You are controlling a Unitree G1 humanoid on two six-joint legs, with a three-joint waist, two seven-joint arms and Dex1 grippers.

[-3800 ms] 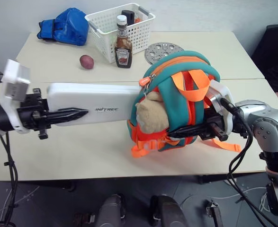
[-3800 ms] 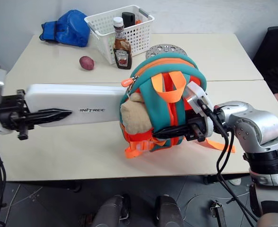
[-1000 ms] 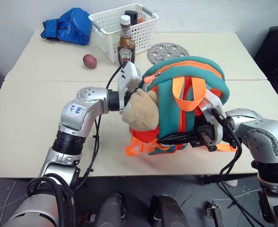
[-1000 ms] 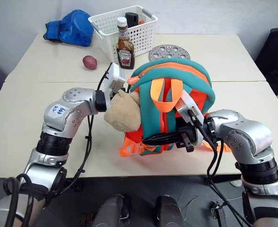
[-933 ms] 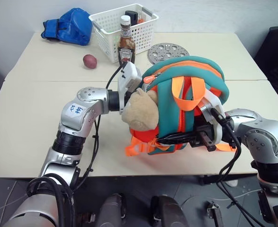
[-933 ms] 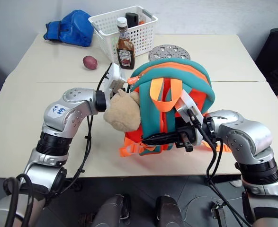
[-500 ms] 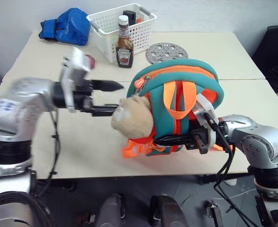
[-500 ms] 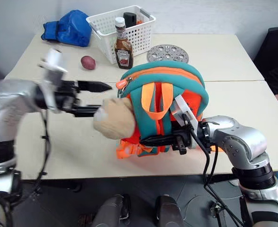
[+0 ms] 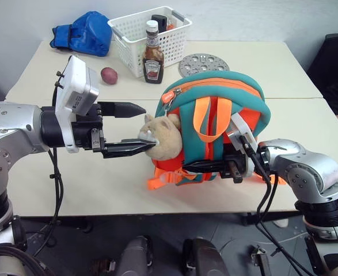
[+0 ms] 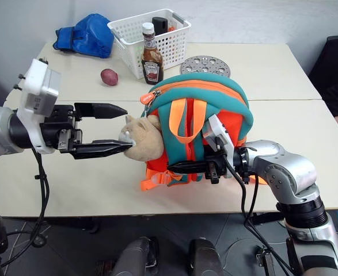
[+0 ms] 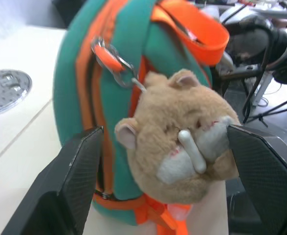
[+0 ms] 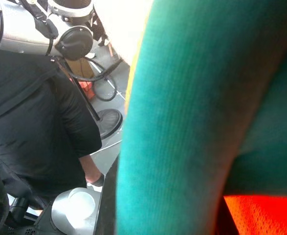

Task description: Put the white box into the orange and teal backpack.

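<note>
Orange and teal backpack (image 9: 217,123) standing upright on the worktop (image 9: 295,69), straps facing forward, tan plush toy hanging at its side.

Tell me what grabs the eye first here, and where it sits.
The orange and teal backpack stands at the near middle of the table, its tan plush toy facing the open left gripper, whose lower finger reaches the toy. The right gripper is shut on the backpack's lower front. At the table's far side stand a white basket, a ketchup bottle and a blue bundle.
</note>
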